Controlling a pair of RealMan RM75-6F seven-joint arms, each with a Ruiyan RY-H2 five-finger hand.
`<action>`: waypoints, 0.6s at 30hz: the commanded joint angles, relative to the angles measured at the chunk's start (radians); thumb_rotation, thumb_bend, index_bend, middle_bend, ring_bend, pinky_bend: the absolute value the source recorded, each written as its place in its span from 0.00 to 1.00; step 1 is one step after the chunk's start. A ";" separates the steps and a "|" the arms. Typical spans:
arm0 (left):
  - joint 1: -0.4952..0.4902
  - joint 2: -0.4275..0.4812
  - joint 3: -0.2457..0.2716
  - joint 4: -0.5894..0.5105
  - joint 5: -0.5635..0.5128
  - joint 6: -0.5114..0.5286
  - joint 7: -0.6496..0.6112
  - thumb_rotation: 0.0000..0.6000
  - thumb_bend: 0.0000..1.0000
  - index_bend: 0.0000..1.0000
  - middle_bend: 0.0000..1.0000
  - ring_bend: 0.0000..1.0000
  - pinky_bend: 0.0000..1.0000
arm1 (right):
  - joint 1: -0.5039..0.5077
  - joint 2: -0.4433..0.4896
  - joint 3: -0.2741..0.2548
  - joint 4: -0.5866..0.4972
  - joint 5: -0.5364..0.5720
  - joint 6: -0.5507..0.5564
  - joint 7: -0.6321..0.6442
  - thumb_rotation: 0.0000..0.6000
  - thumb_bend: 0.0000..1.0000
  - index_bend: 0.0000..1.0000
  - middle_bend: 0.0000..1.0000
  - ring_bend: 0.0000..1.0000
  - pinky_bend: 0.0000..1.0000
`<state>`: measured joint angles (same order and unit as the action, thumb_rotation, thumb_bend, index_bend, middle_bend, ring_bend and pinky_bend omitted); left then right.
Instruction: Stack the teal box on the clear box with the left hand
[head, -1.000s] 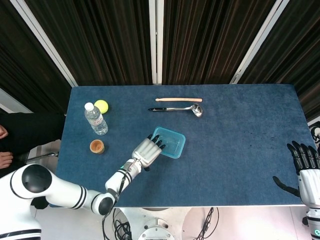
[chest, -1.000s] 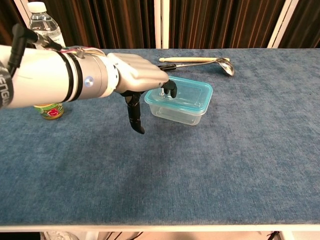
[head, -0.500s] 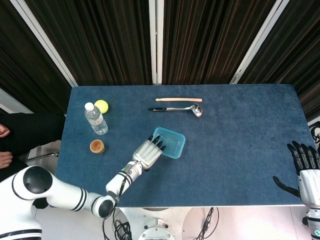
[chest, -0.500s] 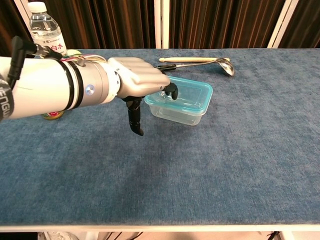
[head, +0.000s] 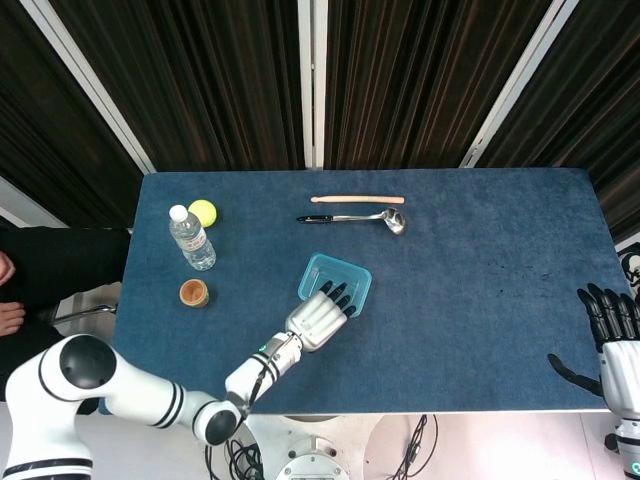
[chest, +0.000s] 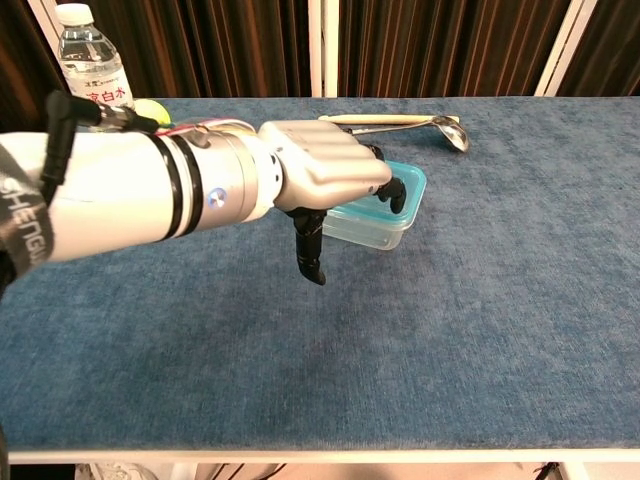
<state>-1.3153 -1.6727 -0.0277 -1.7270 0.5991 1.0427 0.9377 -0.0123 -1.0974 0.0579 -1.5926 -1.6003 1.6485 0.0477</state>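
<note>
Reaching over the teal box (head: 338, 281), the left hand (head: 320, 318) is seen with its fingers laid across the box's open top and its thumb hanging down at the near side, apart from the wall; nothing is judged to be held yet, the fingers being extended rather than closed. In the chest view the same hand (chest: 330, 178) covers most of the box (chest: 400, 205), of which only the right end and part of the clear lower wall are shown. A teal rim over a clear body is all that can be made out, so whether a second, clear box lies under it cannot be told. The step in hand is judged to be the approach to a grasp. What is called for next is a closing of fingers and thumb on opposite walls before any lift is tried. Open table (head: 480, 300) is offered to the right and toward the near edge. To the left, the small jar (head: 193, 293), the water bottle (head: 191, 238) and the yellow ball (head: 203, 212) stand well apart from the box. Behind it, the ladle (head: 360, 217) and the wooden stick (head: 357, 199) lie near the far edge. The right hand (head: 612, 335) is kept at the table's right corner, spread and holding nothing.
</note>
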 joint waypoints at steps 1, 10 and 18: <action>-0.001 -0.010 -0.005 0.012 -0.018 -0.007 0.011 0.94 0.03 0.19 0.15 0.03 0.15 | 0.000 -0.001 0.000 0.003 0.002 -0.002 0.003 1.00 0.09 0.00 0.05 0.00 0.00; 0.006 -0.024 -0.002 0.027 -0.031 -0.015 0.027 0.94 0.03 0.19 0.15 0.03 0.15 | 0.005 -0.006 0.002 0.012 0.004 -0.010 0.011 1.00 0.09 0.00 0.05 0.00 0.00; 0.019 -0.049 0.006 0.051 -0.017 -0.012 0.033 0.94 0.03 0.19 0.15 0.03 0.15 | 0.005 -0.007 0.003 0.015 0.009 -0.012 0.014 1.00 0.09 0.00 0.05 0.00 0.00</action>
<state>-1.2970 -1.7206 -0.0228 -1.6763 0.5811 1.0298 0.9703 -0.0076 -1.1045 0.0605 -1.5778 -1.5918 1.6360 0.0616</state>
